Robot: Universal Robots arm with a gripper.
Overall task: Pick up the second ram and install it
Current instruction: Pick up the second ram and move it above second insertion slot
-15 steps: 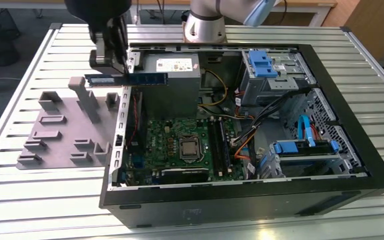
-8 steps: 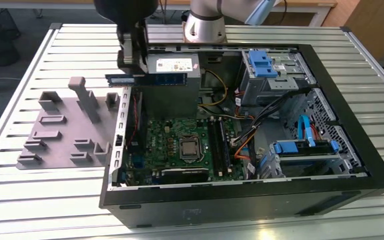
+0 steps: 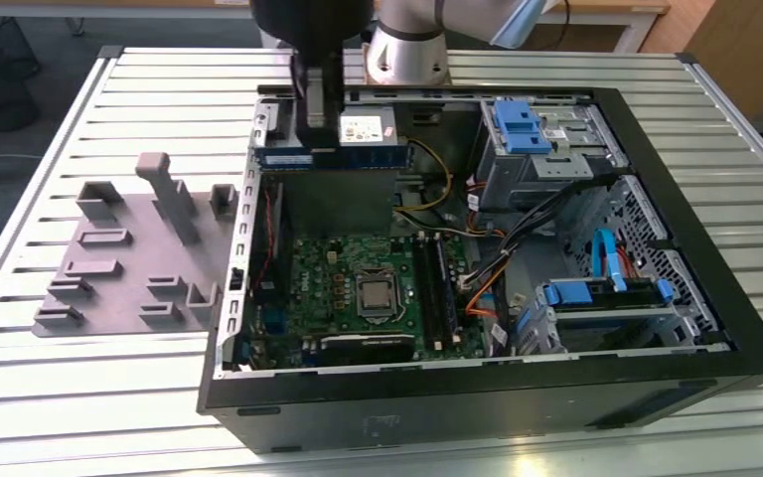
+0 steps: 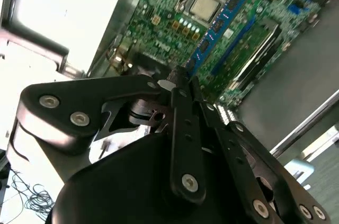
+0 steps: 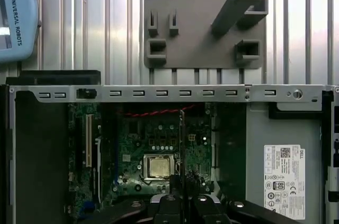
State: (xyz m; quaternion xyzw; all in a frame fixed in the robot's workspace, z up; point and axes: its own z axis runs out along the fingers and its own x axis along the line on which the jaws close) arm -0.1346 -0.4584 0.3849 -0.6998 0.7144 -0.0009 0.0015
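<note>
Nearest the lens in the second wrist view, the gripper (image 4: 180,78) is pinched narrow on the second ram (image 4: 217,23), held on edge, probably to suit a slot. Beyond it lies the motherboard (image 4: 159,23). The exterior view gives the second ram broadside above the case (image 3: 488,407); the first wrist view gives it as a thin line, the grey tray (image 5: 201,33) farther off

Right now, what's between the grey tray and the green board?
The computer case's slotted metal rim runs between the grey tray and the green board, as the first wrist view shows.
</note>
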